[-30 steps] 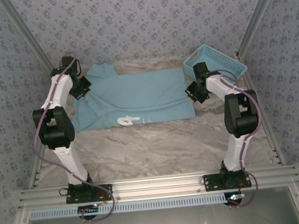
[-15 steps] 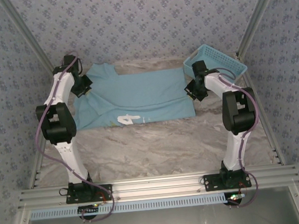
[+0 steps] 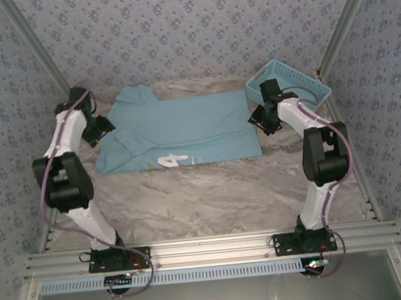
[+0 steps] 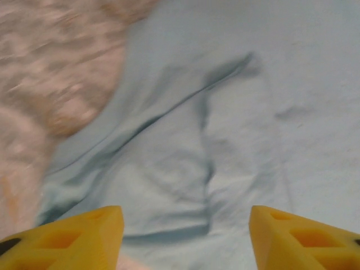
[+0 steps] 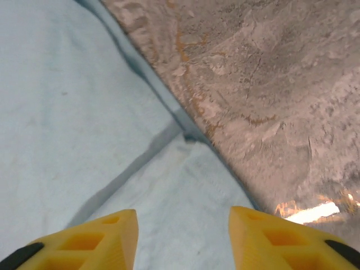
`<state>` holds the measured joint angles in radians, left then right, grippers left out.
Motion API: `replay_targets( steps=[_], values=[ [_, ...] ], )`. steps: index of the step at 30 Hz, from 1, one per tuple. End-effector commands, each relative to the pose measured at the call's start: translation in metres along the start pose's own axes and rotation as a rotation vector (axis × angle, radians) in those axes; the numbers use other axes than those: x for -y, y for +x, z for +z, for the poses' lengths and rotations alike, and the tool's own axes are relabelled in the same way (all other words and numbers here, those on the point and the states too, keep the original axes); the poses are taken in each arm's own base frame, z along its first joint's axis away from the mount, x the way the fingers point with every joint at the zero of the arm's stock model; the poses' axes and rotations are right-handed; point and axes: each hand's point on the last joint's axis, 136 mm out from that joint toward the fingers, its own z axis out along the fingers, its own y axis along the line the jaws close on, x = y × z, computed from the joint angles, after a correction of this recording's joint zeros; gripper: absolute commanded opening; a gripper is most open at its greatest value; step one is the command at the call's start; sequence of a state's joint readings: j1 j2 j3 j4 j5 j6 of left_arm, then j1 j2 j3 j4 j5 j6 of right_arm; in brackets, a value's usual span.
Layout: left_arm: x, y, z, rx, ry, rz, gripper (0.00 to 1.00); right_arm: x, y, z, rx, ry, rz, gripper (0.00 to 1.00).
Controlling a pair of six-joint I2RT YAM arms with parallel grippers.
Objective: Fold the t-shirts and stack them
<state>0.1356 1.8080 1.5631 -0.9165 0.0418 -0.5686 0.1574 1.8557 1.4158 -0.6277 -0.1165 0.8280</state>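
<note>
From above, the soft sky-blue t-shirt (image 3: 184, 127) lies spread flat with a few creases at the far middle of the marbled grey tabletop (image 3: 204, 192). Its white print (image 3: 172, 159) is at the near edge. A rigid light-blue lattice basket (image 3: 289, 82) sits far right, near the shirt; its contents cannot be made out. The left hand (image 3: 99, 127) is at the shirt's left edge and the right hand (image 3: 260, 120) is at its right edge, in front of the basket.

In the left wrist view, the yellow fingers (image 4: 73, 236) are spread wide over wrinkled cloth.

In the right wrist view, the fingers are spread over the shirt's layered edge beside the veined stone.
</note>
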Motion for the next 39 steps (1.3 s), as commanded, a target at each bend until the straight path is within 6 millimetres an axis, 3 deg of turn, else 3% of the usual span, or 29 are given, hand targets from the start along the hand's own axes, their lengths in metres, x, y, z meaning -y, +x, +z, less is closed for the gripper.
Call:
replay_targets(
  steps=[1,3,6,11,24,26,31,35,39],
  values=[
    [-0.040,0.034,0.005,-0.125,0.025,-0.142,0.54,-0.017,0.027,-0.014,-0.039,-0.079,-0.105,0.44],
    [-0.052,0.046,0.017,-0.179,0.066,-0.210,0.49,-0.018,0.048,-0.010,-0.098,-0.096,-0.149,0.39],
    [-0.061,0.047,0.030,-0.200,0.080,-0.220,0.43,-0.007,0.071,-0.004,-0.153,-0.085,-0.183,0.35],
    [-0.069,0.050,0.052,-0.236,0.032,-0.164,0.41,0.016,0.088,0.012,-0.203,-0.062,-0.172,0.35],
    [-0.062,0.059,0.079,-0.257,0.000,-0.036,0.38,0.049,0.092,0.037,-0.242,0.087,-0.189,0.35],
    [-0.063,0.060,0.083,-0.263,-0.017,-0.017,0.33,0.055,0.093,0.039,-0.246,0.111,-0.192,0.35],
    [-0.074,0.047,0.081,-0.230,-0.115,0.025,0.01,0.073,0.094,0.043,-0.257,0.198,-0.208,0.35],
    [-0.087,0.033,0.072,-0.196,-0.216,0.072,0.00,0.090,0.096,0.046,-0.270,0.275,-0.213,0.33],
    [-0.094,0.022,0.065,-0.170,-0.277,0.090,0.00,0.095,0.094,0.045,-0.266,0.297,-0.211,0.32]
  ],
)
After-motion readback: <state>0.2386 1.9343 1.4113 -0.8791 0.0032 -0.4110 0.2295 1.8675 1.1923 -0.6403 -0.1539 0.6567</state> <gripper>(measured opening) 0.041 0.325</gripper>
